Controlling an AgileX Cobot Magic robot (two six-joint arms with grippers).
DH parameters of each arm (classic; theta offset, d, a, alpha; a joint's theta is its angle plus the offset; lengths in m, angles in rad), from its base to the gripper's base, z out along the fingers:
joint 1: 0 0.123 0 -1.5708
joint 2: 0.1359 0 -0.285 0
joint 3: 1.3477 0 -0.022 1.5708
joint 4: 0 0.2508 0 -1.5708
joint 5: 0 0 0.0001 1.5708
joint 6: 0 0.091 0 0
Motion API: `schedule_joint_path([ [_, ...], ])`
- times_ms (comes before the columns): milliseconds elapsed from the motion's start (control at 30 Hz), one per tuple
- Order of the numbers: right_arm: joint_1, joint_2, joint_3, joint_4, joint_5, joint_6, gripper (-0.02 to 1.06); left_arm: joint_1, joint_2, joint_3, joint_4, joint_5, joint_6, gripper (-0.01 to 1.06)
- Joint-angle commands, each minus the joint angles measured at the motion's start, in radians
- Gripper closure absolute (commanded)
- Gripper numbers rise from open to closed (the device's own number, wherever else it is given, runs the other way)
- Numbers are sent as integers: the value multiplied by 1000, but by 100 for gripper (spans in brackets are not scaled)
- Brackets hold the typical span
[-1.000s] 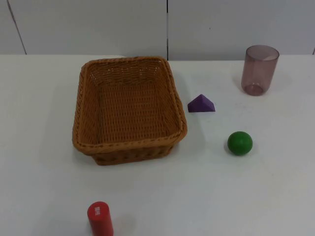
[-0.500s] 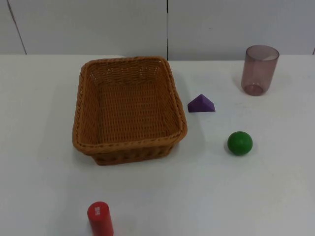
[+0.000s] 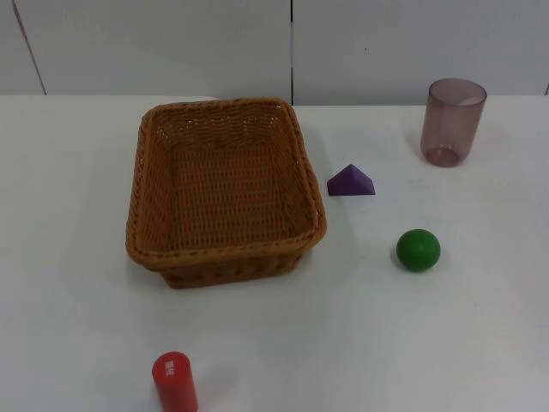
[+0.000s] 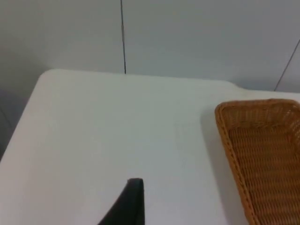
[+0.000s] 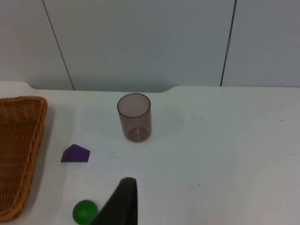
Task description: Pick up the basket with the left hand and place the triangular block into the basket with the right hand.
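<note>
rough woven wicker basket (image 3: 225, 190)

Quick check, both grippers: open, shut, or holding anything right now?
Left gripper: cannot be told; it holds nothing and is short of the basket.
Right gripper: cannot be told; it holds nothing and is above the table, short of the triangular block.

Left gripper (image 4: 132, 206): one black tip seen from the left wrist, standing against the bare table (image 4: 93, 140). It is a plain matte blade, broad at the base and narrowing to a small squared-off end, one edge straight and the other sloping, with no screws or markings to be made out. Right gripper (image 5: 123, 206): from the right wrist, a matching black tip of the same tapered shape, its end slightly rounded at the corners, the surface dull with a faint lighter sheen along the straight edge.
</note>
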Motion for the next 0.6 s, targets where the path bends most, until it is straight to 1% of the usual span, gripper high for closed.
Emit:
schedule_joint_path([
  [0, -2, 46, -8, 11, -51, -10, 0, -5, 85, -7, -3, -76, 8, 0],
  [233, -2, 114, -8, 11, -97, -40, 0, -5, 218, -7, -23, -127, 12, 0],
  [333, -2, 156, -8, 11, -161, -44, 0, -5, 286, -7, -31, -179, 14, 0],
  [367, -2, 175, -8, 11, -182, -44, 0, -5, 309, -7, -54, -195, 14, 0],
  [400, -2, 175, -8, 11, -182, -44, 0, -5, 309, -7, -54, -195, 14, 0],
  [433, -2, 205, -13, 11, -192, -44, 0, -5, 343, -7, -98, -216, 14, 0],
  [500, -2, 248, -31, 11, -191, -47, 0, -5, 388, -7, -149, -259, 14, 0],
  [533, -2, 248, -31, 11, -191, -47, 0, -5, 388, -7, -149, -259, 14, 0],
  [567, -2, 270, -46, 11, -190, -60, 0, -5, 414, -7, -177, -285, 14, 0],
])
